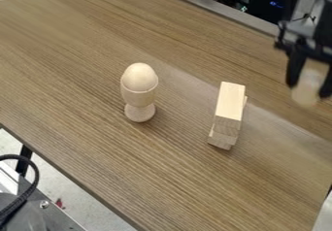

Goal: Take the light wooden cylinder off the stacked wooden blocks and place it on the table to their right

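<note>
A wooden egg (139,76) in a cup (139,99) and stacked blocks (230,106) stand on a table (84,60).

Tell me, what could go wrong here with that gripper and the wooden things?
The pale thing between the fingers of the gripper might slip out and drop.
The top block sits slightly askew on the lower block, so a bump could topple it.
The egg stands in a narrow-footed cup that might tip if knocked.
</note>
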Controlling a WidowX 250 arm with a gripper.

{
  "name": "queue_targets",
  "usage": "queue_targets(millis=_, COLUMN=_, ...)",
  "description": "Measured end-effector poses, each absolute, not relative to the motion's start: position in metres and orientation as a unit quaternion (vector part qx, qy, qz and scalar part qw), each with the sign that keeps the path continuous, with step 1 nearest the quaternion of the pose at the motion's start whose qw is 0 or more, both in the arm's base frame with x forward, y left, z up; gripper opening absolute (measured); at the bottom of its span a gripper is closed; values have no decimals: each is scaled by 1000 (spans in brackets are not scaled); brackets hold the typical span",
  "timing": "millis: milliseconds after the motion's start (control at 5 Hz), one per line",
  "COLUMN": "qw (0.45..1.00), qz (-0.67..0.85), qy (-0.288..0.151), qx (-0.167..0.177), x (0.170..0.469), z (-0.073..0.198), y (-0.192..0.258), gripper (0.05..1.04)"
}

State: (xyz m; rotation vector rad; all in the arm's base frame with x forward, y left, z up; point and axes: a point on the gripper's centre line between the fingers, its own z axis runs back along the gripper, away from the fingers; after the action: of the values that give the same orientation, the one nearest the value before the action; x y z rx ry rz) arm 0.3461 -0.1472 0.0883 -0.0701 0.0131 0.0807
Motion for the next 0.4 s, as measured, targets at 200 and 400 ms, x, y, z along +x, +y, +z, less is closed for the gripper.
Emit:
queue_targets(millis=200, qw=999, qz=4, qy=30, qx=-23, x=343, z=64, y=-155, gripper=548)
queue_targets(millis=400, qw=999, qz=-25, qy=35, qx=8, x=343, z=43, y=-154, gripper=548)
